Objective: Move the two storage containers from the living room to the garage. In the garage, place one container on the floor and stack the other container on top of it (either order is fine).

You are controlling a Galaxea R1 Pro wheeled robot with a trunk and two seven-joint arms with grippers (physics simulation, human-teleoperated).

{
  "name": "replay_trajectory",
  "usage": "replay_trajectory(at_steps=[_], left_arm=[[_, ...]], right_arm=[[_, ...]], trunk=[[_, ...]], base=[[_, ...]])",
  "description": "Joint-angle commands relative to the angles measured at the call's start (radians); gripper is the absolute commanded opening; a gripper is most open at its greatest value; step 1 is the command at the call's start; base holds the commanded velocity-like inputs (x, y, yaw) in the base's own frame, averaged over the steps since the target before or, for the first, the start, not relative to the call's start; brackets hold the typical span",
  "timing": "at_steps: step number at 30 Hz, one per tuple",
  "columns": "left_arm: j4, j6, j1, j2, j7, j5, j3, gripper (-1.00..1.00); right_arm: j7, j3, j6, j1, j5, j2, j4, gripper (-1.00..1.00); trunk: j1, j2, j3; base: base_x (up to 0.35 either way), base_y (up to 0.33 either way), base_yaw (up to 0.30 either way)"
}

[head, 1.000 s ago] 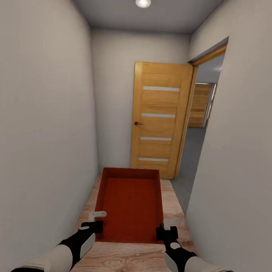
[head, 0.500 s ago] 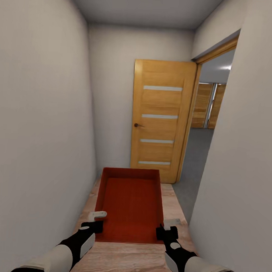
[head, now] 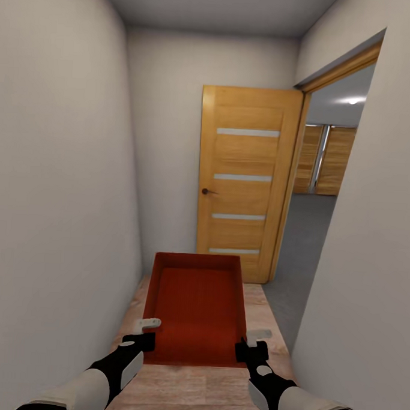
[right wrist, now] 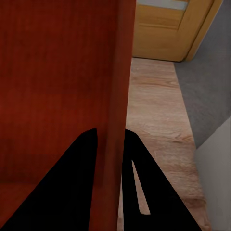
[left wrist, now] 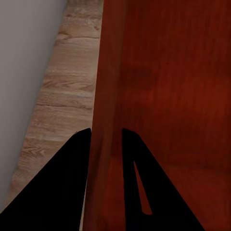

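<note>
White walls [head: 61, 191] are closing in a narrow hallway, with a light wood-plank floor [head: 189, 390] running underfoot. Ahead, a wooden door [head: 245, 177] is standing open against the end wall, and beside it a doorway [head: 326, 193] on the right is showing a grey concrete floor [head: 299, 246] and wood panelling beyond. An orange-red bin [head: 195, 306] is being carried out in front of the robot, above the planks, open side up. The left gripper [head: 143, 333] is pinching the bin's left wall between its fingers, and the right gripper [head: 253, 343] is clamping the right wall likewise.
</note>
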Motion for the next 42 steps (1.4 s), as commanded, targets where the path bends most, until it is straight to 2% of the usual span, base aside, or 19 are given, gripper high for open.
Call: replay_trajectory(at_steps=[1, 35, 42], left_arm=[[0.002, 0.002, 0.000, 0.052, 0.025, 0.010, 0.006, -1.00], [0.001, 0.002, 0.000, 0.052, 0.025, 0.008, 0.006, -1.00], [-0.002, 0.001, 0.000, 0.050, 0.025, 0.008, 0.006, -1.00]], right_arm=[[-0.005, -0.011, -0.025, -0.002, -0.012, 0.000, -0.002, -1.00], [-0.005, -0.011, -0.025, -0.002, -0.012, 0.000, -0.002, -1.00], [-0.006, -0.011, -0.025, -0.002, -0.013, 0.001, -0.002, -1.00]], trunk=[[0.001, -0.001, -0.002], [0.001, -0.001, -0.002], [0.001, -0.001, -0.002]], base=[[0.322, 0.000, 0.000], [0.322, 0.000, 0.000], [0.087, 0.000, -0.017]])
